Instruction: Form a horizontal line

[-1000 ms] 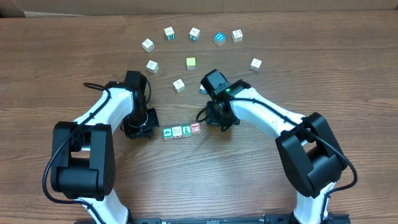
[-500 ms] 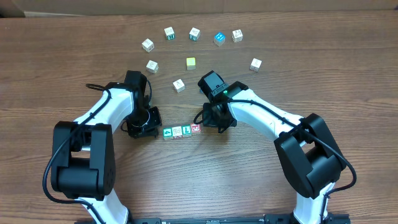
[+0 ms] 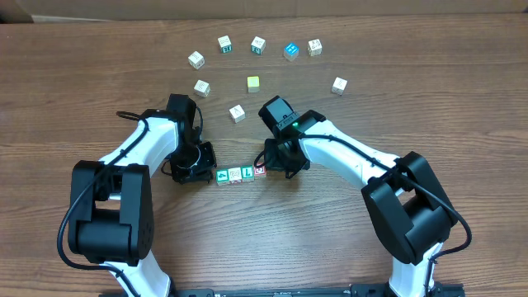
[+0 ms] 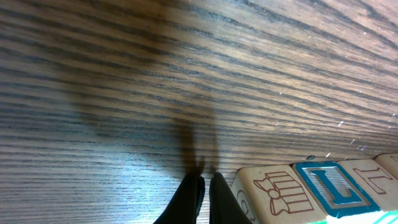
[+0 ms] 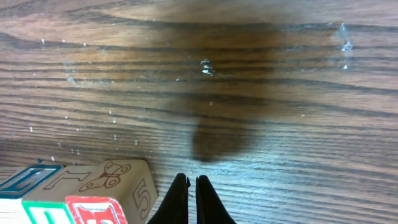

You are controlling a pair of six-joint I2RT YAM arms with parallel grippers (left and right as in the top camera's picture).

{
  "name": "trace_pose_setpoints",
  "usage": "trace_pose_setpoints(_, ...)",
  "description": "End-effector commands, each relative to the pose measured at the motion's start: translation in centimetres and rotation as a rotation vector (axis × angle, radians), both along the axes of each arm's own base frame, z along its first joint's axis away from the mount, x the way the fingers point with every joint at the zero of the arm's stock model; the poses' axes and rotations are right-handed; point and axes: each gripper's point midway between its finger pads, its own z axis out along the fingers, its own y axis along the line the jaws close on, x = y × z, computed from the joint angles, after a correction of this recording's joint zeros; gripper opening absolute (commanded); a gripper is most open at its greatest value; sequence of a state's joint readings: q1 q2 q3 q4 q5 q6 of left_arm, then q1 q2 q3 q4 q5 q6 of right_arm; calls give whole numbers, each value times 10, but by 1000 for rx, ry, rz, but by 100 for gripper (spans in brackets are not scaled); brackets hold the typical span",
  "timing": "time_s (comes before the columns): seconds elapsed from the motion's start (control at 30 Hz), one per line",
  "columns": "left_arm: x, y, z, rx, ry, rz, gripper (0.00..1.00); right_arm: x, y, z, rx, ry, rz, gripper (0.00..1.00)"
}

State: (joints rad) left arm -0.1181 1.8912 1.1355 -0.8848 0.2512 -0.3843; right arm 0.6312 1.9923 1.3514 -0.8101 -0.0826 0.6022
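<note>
Though both jaws clenched empty, red-faced cube (image 3: 258, 171) of the row (image 3: 235, 175) half hidden.

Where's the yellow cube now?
In the overhead view, the yellow cube sits at the far middle of the table, beyond the four-cube row, nearer and left of the blue cube.

Overhead camera: high, looking down at a slant on work area (image 3: 82, 99). Left and right wrist cameras: low, very near wood, angled down past own fingertips (image 4: 191, 199). All three views share cube row (image 3: 241, 174).
</note>
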Motion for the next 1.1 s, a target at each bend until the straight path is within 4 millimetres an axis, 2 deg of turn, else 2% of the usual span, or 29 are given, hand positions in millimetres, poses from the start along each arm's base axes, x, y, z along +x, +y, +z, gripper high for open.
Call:
trace_pose_setpoints(0.0, -3, -4, 0, -15, -5, -33, 4, -1, 3, 3, 12, -6, 10, 4)
trace_pose_setpoints(0.4, -5, -9, 1, -29, -18, -116, 4, -3, 3, 3, 11, -1, 12, 4)
trace_pose_setpoints(0.67, 5, -10, 13, -31, -35, -117, 4, -3, 5, 3, 14, -5, 18, 4)
trace_pose_setpoints(1.07, 2, -12, 13, -30, -25, -123, 4, -6, 6, 0, 14, 12, 20, 4)
